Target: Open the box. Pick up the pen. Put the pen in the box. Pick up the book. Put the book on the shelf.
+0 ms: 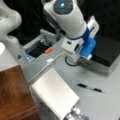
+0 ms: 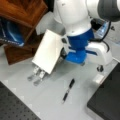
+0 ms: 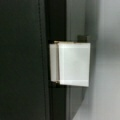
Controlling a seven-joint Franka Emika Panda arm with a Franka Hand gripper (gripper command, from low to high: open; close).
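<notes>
Step 1, opening box (image 1: 106, 53): lid shut, gripper (image 1: 83, 60) at front latch (image 3: 70, 63); jaws open. Pen (image 1: 90, 88), book (image 1: 55, 93) untouched nearby. Needs latch lifted.

The pen (image 2: 68, 90) lies on the grey counter (image 2: 50, 100) between the white book (image 2: 48, 51) and the closed box (image 2: 106, 100)

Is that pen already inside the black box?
No, in a front view the pen lies on the grey table, apart from the box, whose black lid is down.
</notes>
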